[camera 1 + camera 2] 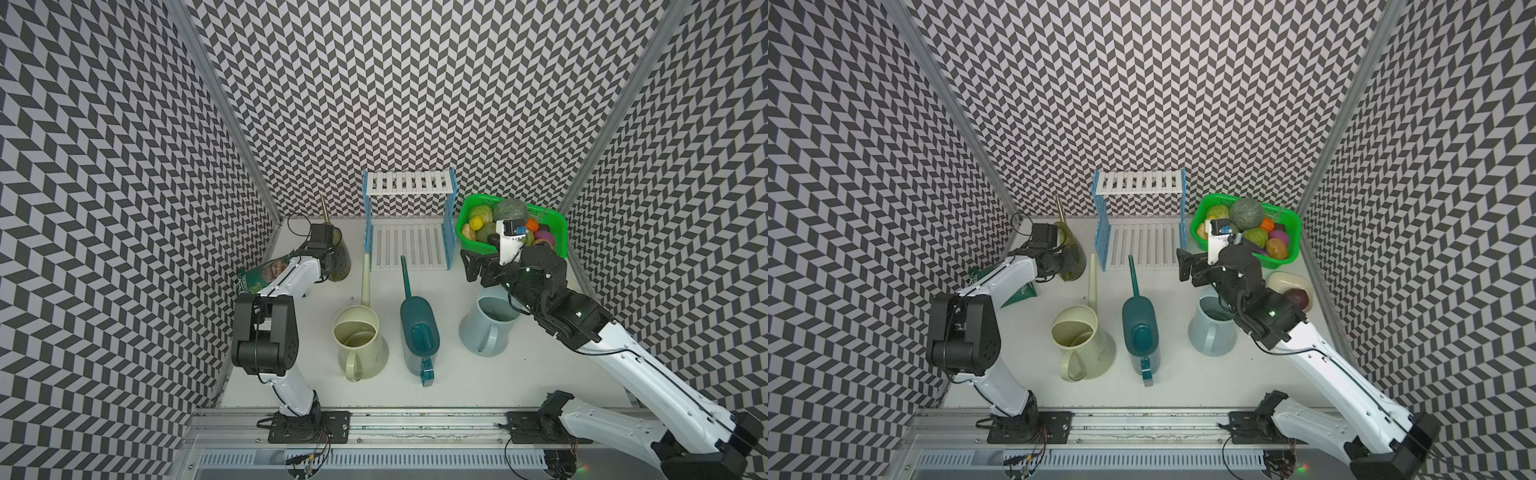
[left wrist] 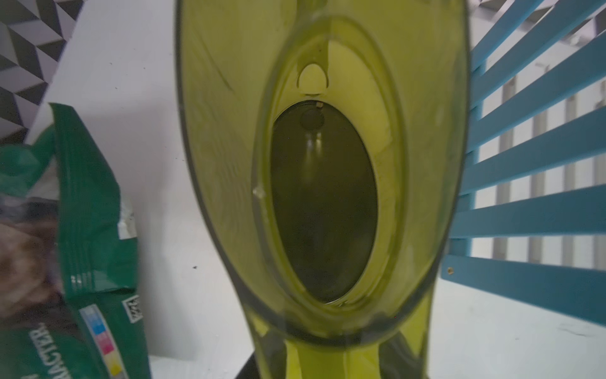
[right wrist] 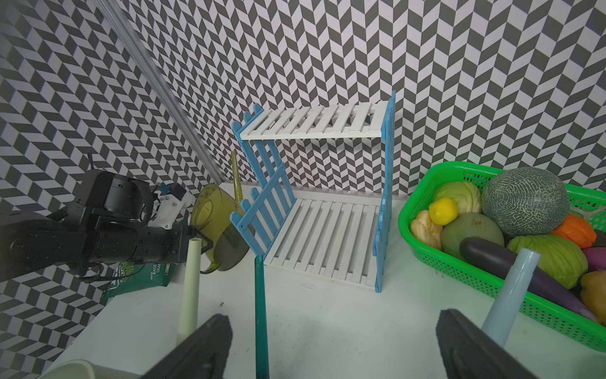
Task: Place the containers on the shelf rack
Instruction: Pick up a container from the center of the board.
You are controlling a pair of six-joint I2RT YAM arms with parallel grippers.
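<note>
I see the olive watering can as glossy, translucent plastic. The chip bag looks like shiny, crinkled film. The shelf rack has matt, painted-looking slats, and the white tabletop is smooth and matt.

Three walls enclose the scene, all papered in one black-and-white chevron pattern: a back wall across the upper middle of the frame, a left wall and a right wall slanting outward. Two pale metal corner posts run down the seams. Below lies a matt white surface, evenly lit, with only faint shadows. Along the lower edge runs an aluminium rail, and under it a slotted grey duct.
</note>
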